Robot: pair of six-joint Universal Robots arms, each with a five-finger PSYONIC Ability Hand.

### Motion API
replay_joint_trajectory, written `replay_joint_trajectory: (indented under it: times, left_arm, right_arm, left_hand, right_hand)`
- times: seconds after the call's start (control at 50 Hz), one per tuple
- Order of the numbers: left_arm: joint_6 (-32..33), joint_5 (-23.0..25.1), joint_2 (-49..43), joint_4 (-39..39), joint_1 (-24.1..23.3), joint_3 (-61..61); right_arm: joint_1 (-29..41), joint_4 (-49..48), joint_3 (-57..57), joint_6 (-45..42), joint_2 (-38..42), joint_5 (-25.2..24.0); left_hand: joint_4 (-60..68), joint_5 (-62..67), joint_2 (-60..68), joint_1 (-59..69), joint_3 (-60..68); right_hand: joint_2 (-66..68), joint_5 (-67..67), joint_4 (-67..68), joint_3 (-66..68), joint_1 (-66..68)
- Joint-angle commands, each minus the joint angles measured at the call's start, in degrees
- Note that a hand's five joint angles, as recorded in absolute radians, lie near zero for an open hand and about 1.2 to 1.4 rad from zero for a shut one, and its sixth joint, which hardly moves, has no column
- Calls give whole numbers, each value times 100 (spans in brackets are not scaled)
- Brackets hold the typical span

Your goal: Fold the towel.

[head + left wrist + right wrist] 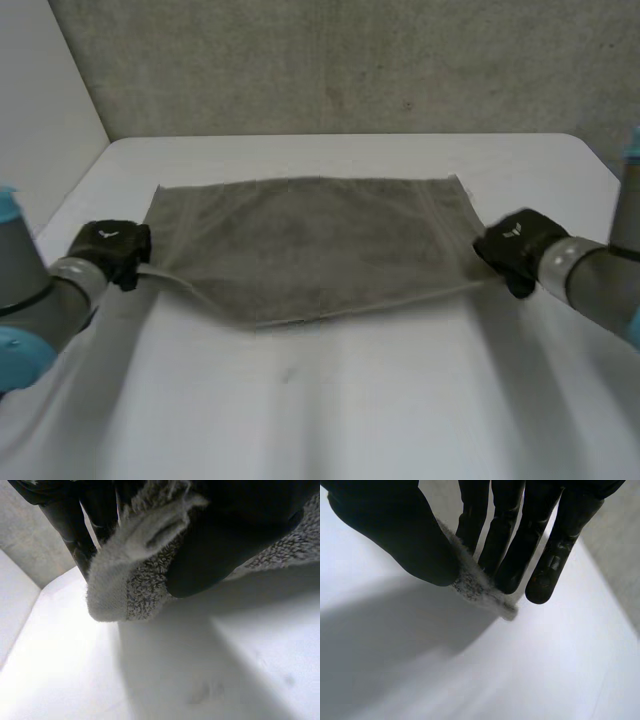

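Observation:
A grey towel (310,245) is stretched across the white table (330,400), its far edge lying flat and its near edge lifted and sagging in the middle. My left hand (112,250) holds the near left corner; the thumb and fingers pinch the fluffy towel corner (125,575) above the table. My right hand (515,248) holds the near right corner, where the thumb presses a thin strip of towel (480,587) against the straight fingers (512,545).
A grey wall (350,60) rises behind the table's far edge, and a pale wall panel (40,90) stands at the left. Bare white tabletop lies between the towel and me.

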Motion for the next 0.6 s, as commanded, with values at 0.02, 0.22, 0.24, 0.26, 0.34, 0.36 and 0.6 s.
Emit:
replay_joint_trajectory:
  times: [0.02, 0.22, 0.24, 0.26, 0.34, 0.36, 0.6]
  left_arm:
    - [180, 14, 1727, -1581, 392, -815]
    - [461, 541, 2434, -3484, 595, -861]
    - [435, 706, 2425, -3371, 613, -800]
    - [435, 708, 2425, -3369, 613, -799]
    - [295, 849, 1962, -2625, 595, -519]
    - [190, 840, 1646, -2353, 534, -353]
    - [-303, 84, -326, -1910, 200, 1266]
  right_arm:
    - [-471, 1417, 883, -1127, -1230, 348]
    - [-648, 1339, 999, -1482, -2086, 138]
    - [-621, 1243, 955, -1447, -2034, 103]
    - [-604, 1085, 912, -1343, -1876, 94]
    - [-508, 603, 606, -1001, -1149, 137]
    - [-420, 383, 369, -816, -789, 216]
    - [196, -1105, -943, -515, 938, 762]
  left_hand:
    - [962, 947, 966, 928, 968]
    - [895, 880, 898, 861, 901]
    - [895, 880, 898, 861, 901]
    - [895, 880, 898, 861, 901]
    - [912, 897, 915, 878, 918]
    - [912, 897, 915, 878, 918]
    - [929, 914, 932, 894, 935]
  right_hand:
    - [1224, 1395, 1150, 1193, 2447]
    - [1224, 1395, 1150, 1193, 2447]
    - [1224, 1395, 1150, 1193, 2447]
    - [1224, 1395, 1150, 1193, 2447]
    - [1224, 1395, 1150, 1193, 2447]
    - [1224, 1395, 1150, 1193, 2447]
    - [1224, 1395, 1150, 1193, 2447]
